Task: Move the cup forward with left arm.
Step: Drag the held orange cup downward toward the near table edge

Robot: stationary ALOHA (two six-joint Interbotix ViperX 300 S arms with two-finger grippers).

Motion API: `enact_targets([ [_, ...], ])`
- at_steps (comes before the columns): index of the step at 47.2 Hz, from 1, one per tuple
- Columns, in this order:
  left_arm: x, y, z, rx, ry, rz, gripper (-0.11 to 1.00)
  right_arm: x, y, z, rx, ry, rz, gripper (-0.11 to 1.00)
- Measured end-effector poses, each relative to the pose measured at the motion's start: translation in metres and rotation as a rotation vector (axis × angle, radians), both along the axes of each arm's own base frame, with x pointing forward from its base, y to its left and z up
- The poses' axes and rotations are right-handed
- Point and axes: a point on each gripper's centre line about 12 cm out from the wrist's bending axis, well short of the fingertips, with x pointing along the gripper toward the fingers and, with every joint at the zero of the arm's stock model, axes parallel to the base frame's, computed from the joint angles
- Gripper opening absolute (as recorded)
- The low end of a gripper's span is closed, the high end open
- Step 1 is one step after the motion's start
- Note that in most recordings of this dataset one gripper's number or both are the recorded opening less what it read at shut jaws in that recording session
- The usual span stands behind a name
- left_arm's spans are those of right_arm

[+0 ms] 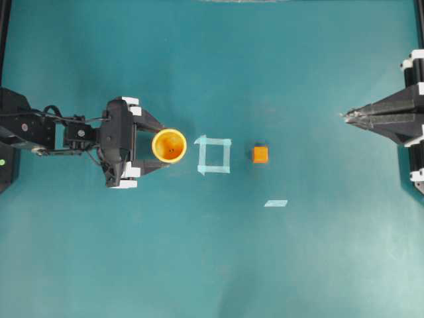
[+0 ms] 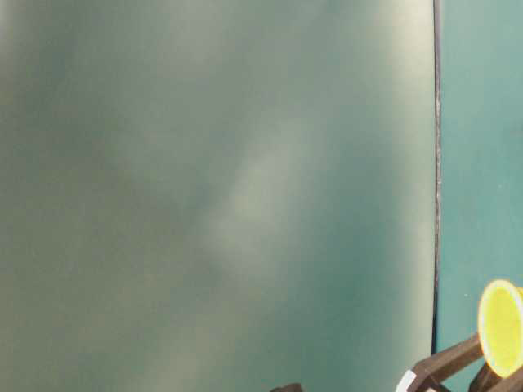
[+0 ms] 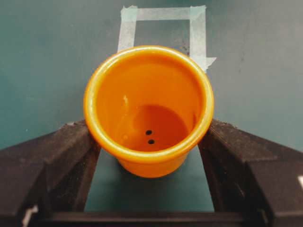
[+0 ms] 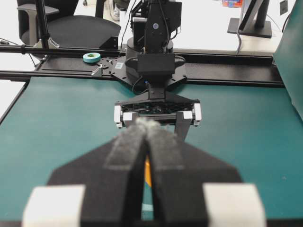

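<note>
Cup (image 3: 149, 111): upright on the green table (image 1: 212, 265), sitting right between the left gripper (image 1: 161, 146) fingers (image 3: 57, 156), rim touching or just about touching both pads, can't quite tell.
Left jaws: spread wide around the cup.
Tape square (image 1: 214, 155): just past the cup.
Cube (image 1: 260, 154): beyond the square.
Right gripper (image 1: 346, 116): pinched together, holding nothing, well apart from it all.

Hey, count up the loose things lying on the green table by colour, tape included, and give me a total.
Orange: 2, the cup and the small cube
Pale blue: 2, the tape square and the loose tape strip
Total: 4
</note>
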Motion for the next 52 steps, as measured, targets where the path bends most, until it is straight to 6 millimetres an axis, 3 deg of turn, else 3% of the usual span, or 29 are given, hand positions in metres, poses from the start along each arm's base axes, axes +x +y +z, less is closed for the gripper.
enact_targets([
  [20,-0.011,-0.032,0.009,-0.001,-0.020,-0.101,0.65,0.000,0.000,0.000,0.002,0.000,0.002,0.00],
  [52,-0.028,-0.115,0.013,-0.011,-0.011,-0.372,0.65,0.000,0.000,0.001,0.003,-0.003,0.000,0.00],
])
